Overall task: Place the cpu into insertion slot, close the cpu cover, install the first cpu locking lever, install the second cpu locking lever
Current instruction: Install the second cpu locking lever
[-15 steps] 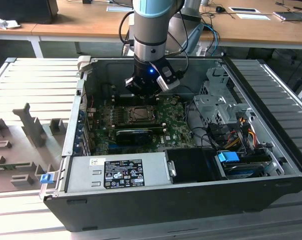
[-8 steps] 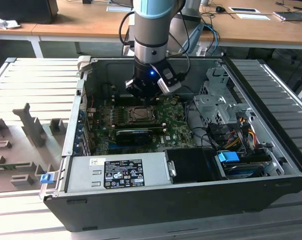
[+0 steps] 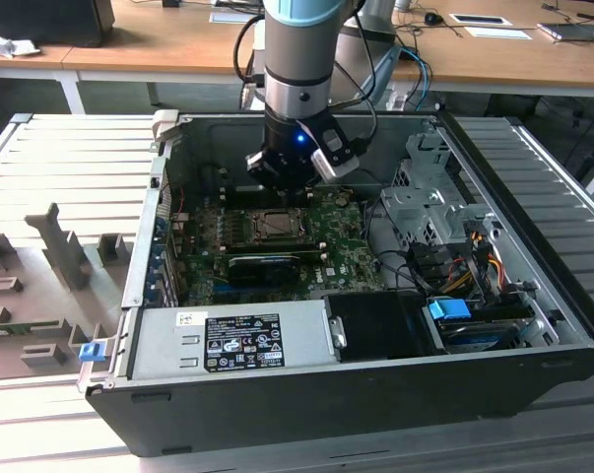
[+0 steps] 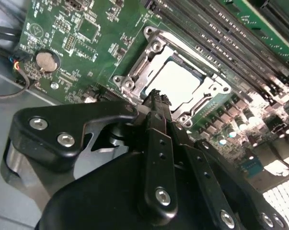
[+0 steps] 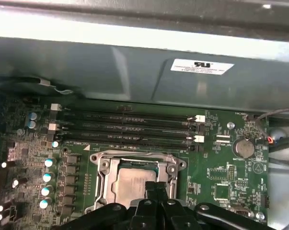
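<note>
Black claw [image 4: 156, 98], fingers clenched together and empty, hovers over my pale square cpu [image 4: 175, 81] in its silver-rimmed insertion slot [image 4: 134, 76]; descending misaligned risks scraping it.

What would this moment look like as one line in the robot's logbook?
claw: shut, empty, over socket edge | cpu: seated in insertion slot | cpu cover: closed over chip
</note>
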Controlling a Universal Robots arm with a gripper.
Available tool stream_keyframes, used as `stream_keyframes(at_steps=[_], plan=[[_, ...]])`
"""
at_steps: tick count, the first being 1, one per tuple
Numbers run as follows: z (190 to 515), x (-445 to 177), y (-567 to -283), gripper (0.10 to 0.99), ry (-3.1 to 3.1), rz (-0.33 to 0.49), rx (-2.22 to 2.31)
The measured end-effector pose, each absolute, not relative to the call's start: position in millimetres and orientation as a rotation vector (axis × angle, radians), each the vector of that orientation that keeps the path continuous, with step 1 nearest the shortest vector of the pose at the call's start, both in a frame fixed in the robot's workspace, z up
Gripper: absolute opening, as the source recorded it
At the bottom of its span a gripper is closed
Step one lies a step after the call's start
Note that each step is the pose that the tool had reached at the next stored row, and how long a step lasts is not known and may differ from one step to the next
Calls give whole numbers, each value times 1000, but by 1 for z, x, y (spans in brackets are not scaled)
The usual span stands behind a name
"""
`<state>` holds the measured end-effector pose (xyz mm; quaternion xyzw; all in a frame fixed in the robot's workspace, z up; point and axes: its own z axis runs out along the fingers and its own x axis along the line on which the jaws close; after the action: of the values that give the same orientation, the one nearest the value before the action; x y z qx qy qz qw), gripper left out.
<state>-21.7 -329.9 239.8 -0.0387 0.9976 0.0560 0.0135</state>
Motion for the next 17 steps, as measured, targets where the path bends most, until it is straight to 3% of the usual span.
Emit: stream_keyframes(at_steps=[17], plan=[[247, -22, -358, 106, 3108, 174, -120]])
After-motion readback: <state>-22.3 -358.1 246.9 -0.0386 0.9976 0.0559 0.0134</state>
